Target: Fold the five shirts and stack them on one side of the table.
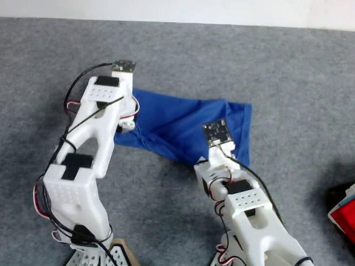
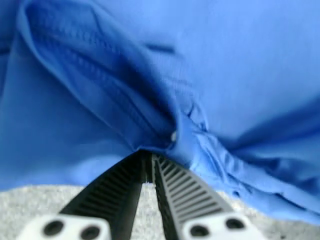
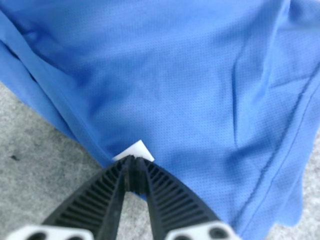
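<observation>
The shirt (image 1: 183,124), blue, lies partly spread and rumpled near the middle of the grey worktop (image 1: 277,72), one end toward the left arm (image 1: 91,138) and the other reaching past the right arm (image 1: 244,205). The left arm comes in over the shirt's left end and the right arm over its near edge, and in the high view each wrist covers the cloth beneath it, so the grips themselves are hidden there. The left wrist view gives the detail: the left jaws are pressed almost together, pinching a bunched fold of the shirt at its edge, with stitched seams running off across the cloth and a strip of worktop beside the jaws. In the right wrist view the right jaws are likewise pressed together at the tips on the shirt's edge, where a small white tag (image 3: 136,151) peeks out just past them; the mesh weave and a long seam show clearly. Well apart from the shirt, a red thing (image 1: 344,213) sits at the worktop's right edge, and a tan piece (image 1: 123,252) lies by the left arm's base.
</observation>
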Tool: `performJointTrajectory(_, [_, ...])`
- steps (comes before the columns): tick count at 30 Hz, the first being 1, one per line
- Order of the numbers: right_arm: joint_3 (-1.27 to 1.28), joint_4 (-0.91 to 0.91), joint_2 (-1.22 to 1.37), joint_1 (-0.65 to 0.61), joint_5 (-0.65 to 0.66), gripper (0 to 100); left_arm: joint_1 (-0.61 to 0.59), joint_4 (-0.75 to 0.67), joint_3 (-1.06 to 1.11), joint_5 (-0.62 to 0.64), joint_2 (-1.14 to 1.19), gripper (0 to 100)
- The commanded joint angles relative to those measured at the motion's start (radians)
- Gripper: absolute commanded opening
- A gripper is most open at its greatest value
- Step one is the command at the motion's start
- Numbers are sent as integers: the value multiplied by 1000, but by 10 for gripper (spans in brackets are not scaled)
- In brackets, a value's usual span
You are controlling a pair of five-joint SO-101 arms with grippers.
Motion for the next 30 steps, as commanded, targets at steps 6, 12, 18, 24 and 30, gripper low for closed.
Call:
performJointTrajectory(6, [-2, -13, -19, -5, 15, 7, 16, -9, -272, 51, 140, 6])
performJointTrajectory(12, [-2, -13, -18, -5, 15, 7, 15, -12, -372, 91, 183, 6])
performJointTrajectory(18, [-2, -13, -15, -7, 15, 7, 27, -46, -400, 92, 183, 6])
performJointTrajectory(24, [-2, -15, -15, -7, 15, 7, 73, -98, -390, 92, 208, 6])
performJointTrajectory(30, [-2, -15, -15, -7, 15, 7, 87, -140, -397, 92, 285, 6])
